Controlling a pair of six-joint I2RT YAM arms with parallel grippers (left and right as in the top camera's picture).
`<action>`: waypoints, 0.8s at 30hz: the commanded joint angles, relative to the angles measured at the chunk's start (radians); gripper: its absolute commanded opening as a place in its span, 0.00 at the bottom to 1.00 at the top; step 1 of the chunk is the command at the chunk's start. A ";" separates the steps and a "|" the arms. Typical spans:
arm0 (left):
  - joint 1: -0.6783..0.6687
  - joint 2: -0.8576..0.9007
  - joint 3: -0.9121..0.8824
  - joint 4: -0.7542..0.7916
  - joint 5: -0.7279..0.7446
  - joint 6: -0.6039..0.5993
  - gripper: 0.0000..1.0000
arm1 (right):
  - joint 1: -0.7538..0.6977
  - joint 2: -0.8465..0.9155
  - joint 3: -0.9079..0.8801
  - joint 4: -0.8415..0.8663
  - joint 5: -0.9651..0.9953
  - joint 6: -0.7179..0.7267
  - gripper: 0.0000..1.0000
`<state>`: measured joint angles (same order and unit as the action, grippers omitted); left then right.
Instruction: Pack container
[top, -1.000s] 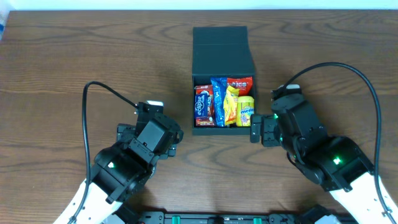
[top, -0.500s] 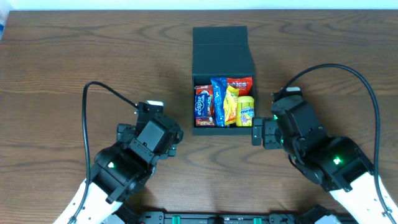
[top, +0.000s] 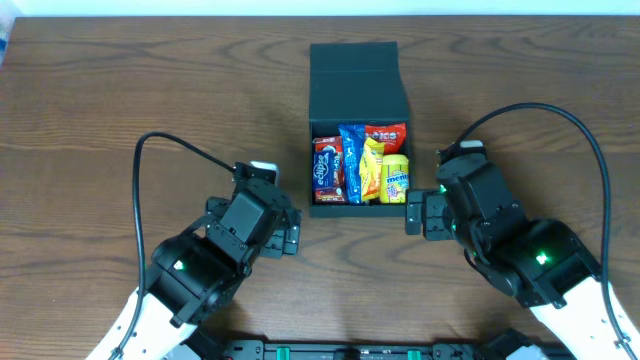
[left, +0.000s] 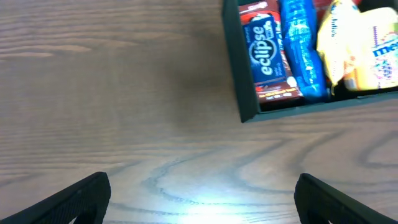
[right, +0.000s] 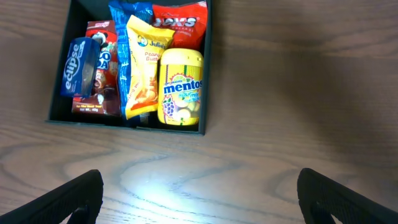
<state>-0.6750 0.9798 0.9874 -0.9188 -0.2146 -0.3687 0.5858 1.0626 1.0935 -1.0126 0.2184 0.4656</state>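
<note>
container (left: 298, 111) full, flap (top: 355, 90) up. left pincer (left: 202, 199) and right pincer (right: 202, 196) both spread, empty. best bet: hook behind the flap, swing it down evenly.

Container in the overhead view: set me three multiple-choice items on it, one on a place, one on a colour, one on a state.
1. Where does the Mentos bottle sit in the container?
A. in the corner nearest the right gripper
B. in the middle
C. outside it
2. What colour is the long packet next to the Eclipse pack?
A. green
B. blue
C. white
3. How is the lid?
A. shut
B. open, laid back
C. taken off

Answers: 1 A, the right wrist view shows it in the near right corner. 2 B, it is blue in every view. 3 B, the contents show and the lid lies back on the far side.
</note>
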 joint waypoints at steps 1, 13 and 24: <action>0.003 0.000 0.003 0.001 0.025 0.010 0.95 | 0.011 -0.003 0.003 -0.001 0.018 -0.011 0.99; 0.024 0.072 0.230 -0.052 0.103 -0.048 0.95 | 0.011 -0.003 0.003 -0.005 0.018 -0.011 0.99; 0.317 0.576 0.884 -0.228 0.423 0.182 0.95 | 0.011 -0.003 0.003 -0.005 0.018 -0.011 0.99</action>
<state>-0.4210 1.4654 1.7855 -1.1187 0.0765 -0.2523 0.5858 1.0626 1.0927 -1.0183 0.2199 0.4644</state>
